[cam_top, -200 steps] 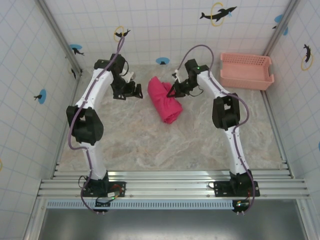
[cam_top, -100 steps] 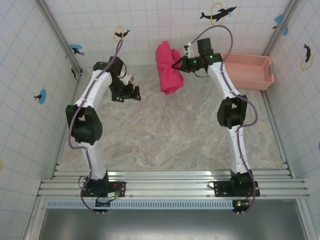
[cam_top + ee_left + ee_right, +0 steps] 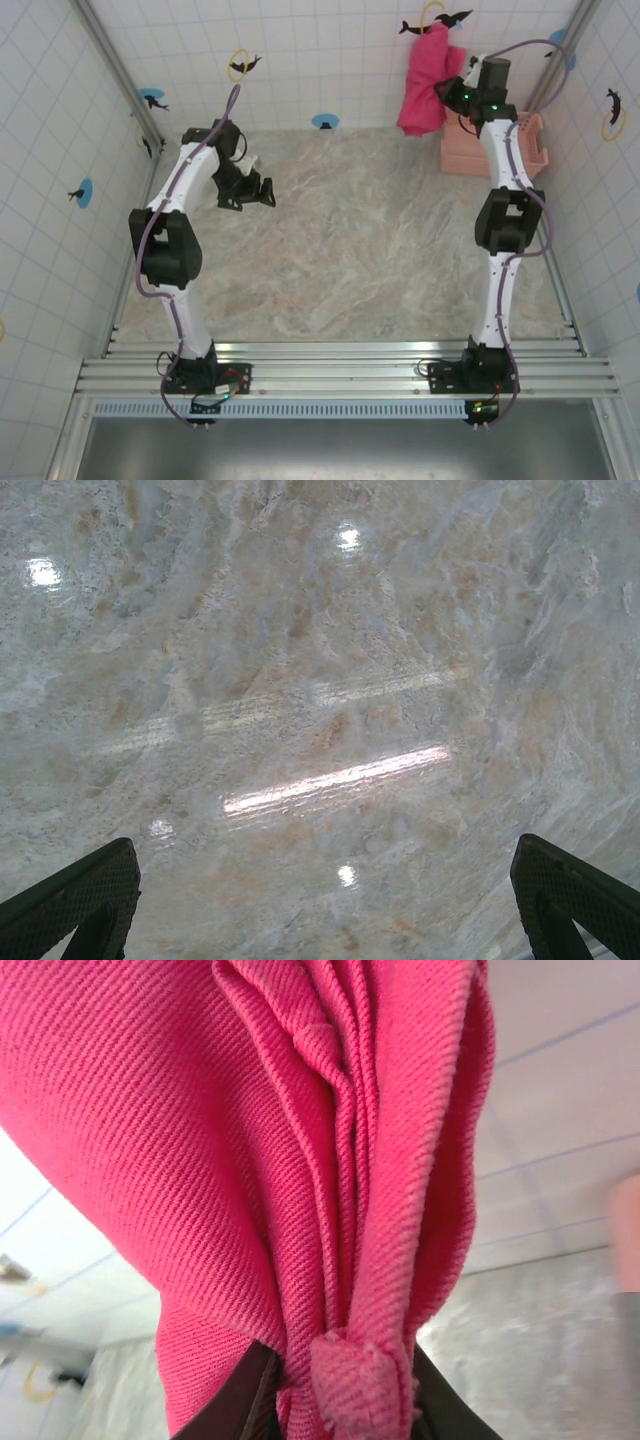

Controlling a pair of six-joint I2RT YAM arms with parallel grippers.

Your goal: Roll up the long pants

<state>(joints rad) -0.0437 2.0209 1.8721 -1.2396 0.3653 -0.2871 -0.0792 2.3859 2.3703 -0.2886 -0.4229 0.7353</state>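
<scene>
Tiled back wall (image 3: 330, 60) frames the long pants (image 3: 424, 78), a bunched magenta wad hanging in the air, pinched by the right gripper (image 3: 452, 95), its fingers (image 3: 250, 1400) mostly buried in cloth. Just beside, the pink basket (image 3: 533, 150) sits half hidden behind that arm (image 3: 505, 170), its inside unreadable. Well apart, the left gripper (image 3: 320, 920) gapes wide over the marble table (image 3: 320, 680).

Marbled beige-grey table (image 3: 330, 250), glossy, with streaks and spots of lamp glare close up in the left wrist view. Boxed in by white tiled walls at left, back and right. Carries a pink slotted basket (image 3: 462, 158) in the far right corner, flat on the top, partly hidden behind the right arm. Bounded at the near edge by metal rails (image 3: 340, 365) bearing both arm bases.
</scene>
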